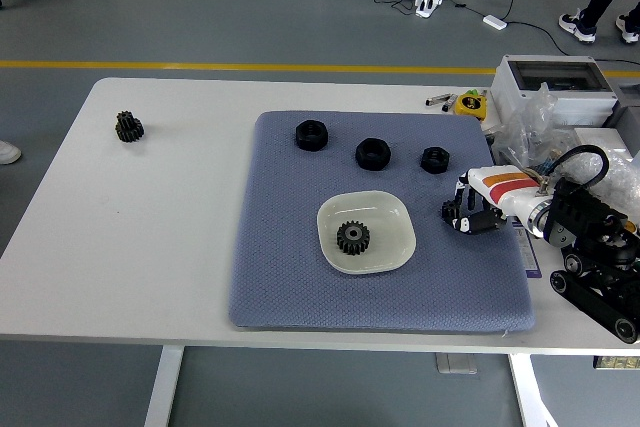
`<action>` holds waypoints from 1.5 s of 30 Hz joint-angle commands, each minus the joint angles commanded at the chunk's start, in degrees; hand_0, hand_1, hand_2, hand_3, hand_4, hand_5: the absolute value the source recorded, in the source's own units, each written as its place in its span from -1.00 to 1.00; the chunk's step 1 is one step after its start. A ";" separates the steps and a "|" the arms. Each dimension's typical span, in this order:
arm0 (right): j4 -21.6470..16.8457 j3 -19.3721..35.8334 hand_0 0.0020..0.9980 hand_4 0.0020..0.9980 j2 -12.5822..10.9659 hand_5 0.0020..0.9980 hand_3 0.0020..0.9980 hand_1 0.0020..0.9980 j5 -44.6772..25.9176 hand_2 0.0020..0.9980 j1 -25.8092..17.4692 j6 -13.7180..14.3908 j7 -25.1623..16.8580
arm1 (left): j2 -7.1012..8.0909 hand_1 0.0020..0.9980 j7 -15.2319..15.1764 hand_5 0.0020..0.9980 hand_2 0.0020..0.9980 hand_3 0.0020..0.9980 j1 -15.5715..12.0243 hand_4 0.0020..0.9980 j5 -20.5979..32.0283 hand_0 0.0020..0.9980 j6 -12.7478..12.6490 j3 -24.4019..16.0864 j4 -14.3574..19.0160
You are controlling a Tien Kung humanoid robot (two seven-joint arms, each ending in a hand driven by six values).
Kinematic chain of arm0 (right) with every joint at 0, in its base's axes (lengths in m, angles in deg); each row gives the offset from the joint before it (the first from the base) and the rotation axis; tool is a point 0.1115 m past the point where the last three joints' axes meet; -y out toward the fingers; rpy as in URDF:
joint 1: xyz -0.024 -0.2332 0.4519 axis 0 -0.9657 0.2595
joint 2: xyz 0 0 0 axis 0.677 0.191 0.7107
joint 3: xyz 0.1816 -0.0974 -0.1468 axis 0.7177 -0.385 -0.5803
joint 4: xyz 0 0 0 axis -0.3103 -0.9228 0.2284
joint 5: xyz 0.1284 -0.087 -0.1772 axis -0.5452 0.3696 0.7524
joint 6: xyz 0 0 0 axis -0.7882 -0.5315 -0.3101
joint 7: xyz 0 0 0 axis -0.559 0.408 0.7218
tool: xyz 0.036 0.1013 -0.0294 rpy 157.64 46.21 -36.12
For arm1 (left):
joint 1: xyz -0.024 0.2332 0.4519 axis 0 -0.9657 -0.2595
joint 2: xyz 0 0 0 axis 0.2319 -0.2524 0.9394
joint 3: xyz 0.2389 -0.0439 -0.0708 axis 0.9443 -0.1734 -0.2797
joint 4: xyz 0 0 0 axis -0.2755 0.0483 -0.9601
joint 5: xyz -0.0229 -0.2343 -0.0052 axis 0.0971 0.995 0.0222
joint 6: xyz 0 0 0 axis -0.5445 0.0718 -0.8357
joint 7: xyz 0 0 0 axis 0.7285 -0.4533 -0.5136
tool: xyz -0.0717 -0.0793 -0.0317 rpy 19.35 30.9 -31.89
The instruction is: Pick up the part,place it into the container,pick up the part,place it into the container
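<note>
Table [150, 247] white, with a blue-grey mat [290, 277] across its middle and right; left half bare but for one gear [128, 127] near the far left corner. Wide open mat along the near edge and left side. Three black nuts in a row near the mat's far edge: left nut [312, 135], middle nut [373, 154], right nut [434, 159]. One pale dish [366, 232] at mat centre, holding a second gear [352, 237]. Three gears in all. Right hand [470, 215] low over the mat's right edge, just right of the dish, fingers curled, a small black gear between them. Grey box [555, 82] and plastic bags [530, 132] crowding the far right corner.
</note>
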 joint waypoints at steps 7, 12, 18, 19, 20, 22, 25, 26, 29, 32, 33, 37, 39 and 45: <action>-0.24 0.21 -0.72 0.46 -0.21 -0.21 -0.04 -0.41 0.01 -0.21 -0.18 0.18 -0.05 | -0.02 0.61 0.20 0.31 0.71 0.60 -0.08 0.55 -1.12 0.53 0.00 -0.77 -0.01; -0.59 0.41 -0.82 0.52 -0.41 -0.28 -0.06 -0.54 0.06 -0.32 -0.33 0.16 -0.11 | 0.01 0.61 0.39 0.31 0.71 0.60 -0.13 0.55 -2.21 0.53 0.05 -1.61 -0.01; -1.07 0.61 -0.92 0.60 -0.74 -0.36 -0.17 -0.67 0.51 -0.45 -0.51 -0.24 -0.26 | 0.06 0.61 0.32 0.31 0.71 0.59 -0.04 0.54 -2.01 0.53 0.09 -1.29 -0.01; -1.20 0.66 -0.92 0.60 -0.79 -0.36 -0.17 -0.67 0.62 -0.45 -0.57 -0.32 -0.30 | 0.06 0.61 0.30 0.31 0.71 0.59 -0.02 0.54 -1.89 0.53 0.09 -1.16 -0.01; -1.34 0.71 -0.92 0.60 -0.85 -0.36 -0.17 -0.67 0.77 -0.45 -0.63 -0.41 -0.33 | 0.07 0.61 0.28 0.31 0.71 0.59 0.00 0.54 -1.78 0.53 0.10 -1.03 -0.01; -1.54 0.83 -1.00 0.50 -0.93 -0.30 -0.31 -0.81 1.10 -0.55 -0.72 -0.59 -0.32 | 0.08 0.60 0.26 0.31 0.70 0.59 0.03 0.54 -1.70 0.53 0.10 -0.93 -0.01; -1.77 1.01 -1.00 0.50 -1.02 -0.30 -0.31 -0.81 1.53 -0.55 -0.82 -0.73 -0.20 | 0.09 0.60 0.26 0.31 0.70 0.59 0.06 0.54 -1.72 0.53 0.12 -0.89 -0.01; -1.89 1.09 -1.00 0.50 -1.07 -0.30 -0.31 -0.81 1.73 -0.55 -0.86 -0.80 -0.17 | 0.10 0.60 0.27 0.31 0.70 0.59 0.06 0.54 -1.74 0.53 0.13 -0.88 -0.01; -2.27 1.32 -1.00 0.46 -1.21 -0.27 -0.37 -0.85 2.09 -0.61 -0.92 -0.84 -0.03 | 0.11 0.60 0.30 0.31 0.70 0.59 0.08 0.54 -1.85 0.53 0.15 -0.92 -0.01; -2.51 1.48 -1.00 0.46 -1.29 -0.27 -0.37 -0.85 2.29 -0.61 -0.93 -1.04 0.10 | 0.17 0.60 0.37 0.31 0.70 0.59 0.08 0.54 -2.33 0.53 0.21 -1.20 -0.01; -2.53 1.50 -1.00 0.46 -1.30 -0.27 -0.37 -0.85 2.30 -0.61 -0.93 -1.07 0.12 | 0.17 0.60 0.44 0.31 0.70 0.59 0.09 0.54 -2.65 0.53 0.23 -1.45 -0.01; -2.94 1.88 -1.00 0.42 -1.46 -0.25 -0.43 -0.91 2.57 -0.68 -1.12 -1.28 0.31 | 0.22 0.60 0.45 0.31 0.70 0.59 0.06 0.54 -2.65 0.53 0.28 -1.22 -0.01; -3.54 2.27 -1.00 0.42 -1.63 -0.25 -0.43 -0.91 2.84 -0.68 -1.27 -1.36 0.41 | 0.22 0.60 0.47 0.31 0.70 0.59 0.06 0.54 -2.73 0.53 0.28 -1.26 -0.01; -7.27 3.98 -1.00 0.42 -2.40 -0.24 -0.45 -0.93 4.09 -0.69 -1.31 -1.37 1.00 | 0.24 0.60 0.45 0.31 0.70 0.58 0.10 0.54 -2.77 0.53 0.27 -1.28 -0.01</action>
